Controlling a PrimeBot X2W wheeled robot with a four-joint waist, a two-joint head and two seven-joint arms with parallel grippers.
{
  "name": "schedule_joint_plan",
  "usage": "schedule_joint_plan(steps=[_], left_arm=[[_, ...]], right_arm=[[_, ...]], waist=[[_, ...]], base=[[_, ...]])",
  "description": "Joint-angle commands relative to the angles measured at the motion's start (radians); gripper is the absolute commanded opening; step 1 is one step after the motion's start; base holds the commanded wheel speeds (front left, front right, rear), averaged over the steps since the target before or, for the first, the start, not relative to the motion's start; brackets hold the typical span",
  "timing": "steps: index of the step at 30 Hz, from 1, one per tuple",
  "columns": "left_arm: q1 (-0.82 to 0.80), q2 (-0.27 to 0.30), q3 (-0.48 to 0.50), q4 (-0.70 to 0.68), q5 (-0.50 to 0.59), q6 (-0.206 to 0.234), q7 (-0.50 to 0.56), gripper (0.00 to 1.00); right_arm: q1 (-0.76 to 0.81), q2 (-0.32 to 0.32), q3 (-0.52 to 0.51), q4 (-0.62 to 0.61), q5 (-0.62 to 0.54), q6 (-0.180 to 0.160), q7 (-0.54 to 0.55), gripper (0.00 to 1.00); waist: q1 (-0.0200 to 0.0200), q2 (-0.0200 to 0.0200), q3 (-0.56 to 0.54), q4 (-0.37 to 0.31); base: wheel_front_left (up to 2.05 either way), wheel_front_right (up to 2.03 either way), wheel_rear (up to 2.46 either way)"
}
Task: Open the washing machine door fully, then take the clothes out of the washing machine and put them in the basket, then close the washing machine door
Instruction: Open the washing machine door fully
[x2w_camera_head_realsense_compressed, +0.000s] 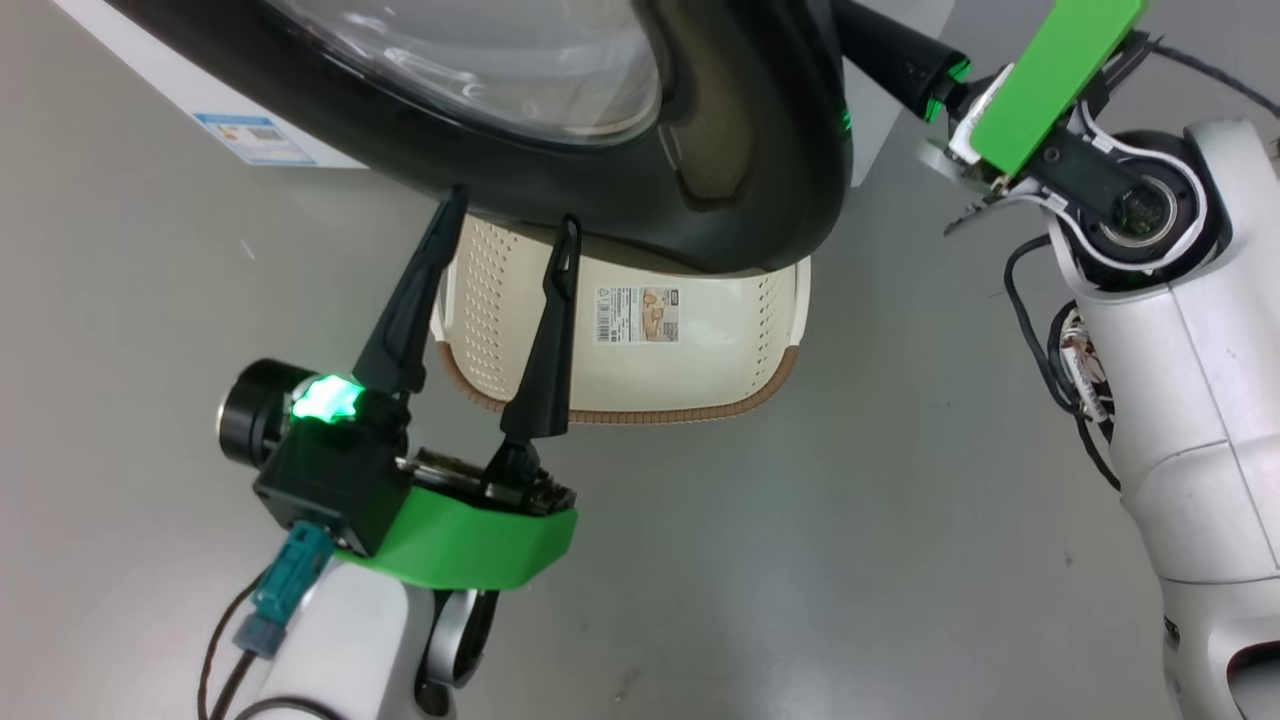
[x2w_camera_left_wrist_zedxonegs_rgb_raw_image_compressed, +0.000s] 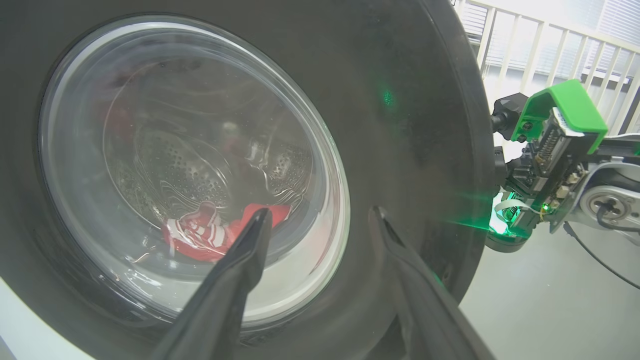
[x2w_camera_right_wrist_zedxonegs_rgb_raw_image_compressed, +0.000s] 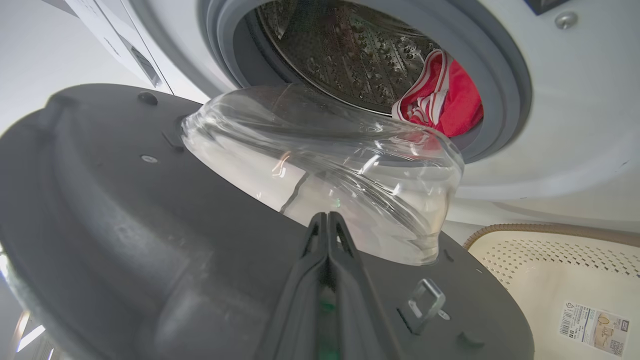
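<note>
The washing machine door (x2w_camera_head_realsense_compressed: 760, 180) stands partly open, its black rim over the basket (x2w_camera_head_realsense_compressed: 650, 415). My left gripper (x2w_camera_head_realsense_compressed: 513, 206) is open, its fingertips just short of the door's outer face (x2w_camera_left_wrist_zedxonegs_rgb_raw_image_compressed: 410, 125). Red clothes (x2w_camera_left_wrist_zedxonegs_rgb_raw_image_compressed: 200, 237) show through the glass. My right gripper (x2w_camera_right_wrist_zedxonegs_rgb_raw_image_compressed: 326, 216) is shut with nothing in it, lying against the door's grey inner face (x2w_camera_right_wrist_zedxonegs_rgb_raw_image_compressed: 125, 225) below the glass bowl. The clothes (x2w_camera_right_wrist_zedxonegs_rgb_raw_image_compressed: 450, 97) lie in the steel drum of the washing machine (x2w_camera_right_wrist_zedxonegs_rgb_raw_image_compressed: 575, 100). The basket (x2w_camera_right_wrist_zedxonegs_rgb_raw_image_compressed: 550, 270) holds nothing I can see.
The right arm's green wrist (x2w_camera_head_realsense_compressed: 1050, 80) reaches round the door's free edge, with the pale arm body (x2w_camera_head_realsense_compressed: 1180, 400) at the right. Grey floor (x2w_camera_head_realsense_compressed: 800, 560) lies in front of the basket. A white railing (x2w_camera_left_wrist_zedxonegs_rgb_raw_image_compressed: 540, 45) stands behind.
</note>
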Motion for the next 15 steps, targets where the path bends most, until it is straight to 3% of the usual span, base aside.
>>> schedule_joint_plan(steps=[1, 15], left_arm=[[0.017, 0.018, 0.032, -0.021, 0.006, -0.007, -0.004, 1.00], [0.039, 0.018, 0.046, -0.007, 0.007, -0.008, -0.004, 1.00]], right_arm=[[0.020, 0.026, 0.012, -0.033, -0.001, 0.008, 0.010, 0.00], [0.063, 0.033, 0.014, -0.034, -0.001, 0.008, 0.022, 0.00]], waist=[[0.0000, 0.0000, -0.008, -0.004], [0.0000, 0.0000, -0.042, -0.021]], base=[[0.00, 0.00, 0.00], [0.00, 0.00, 0.00]])
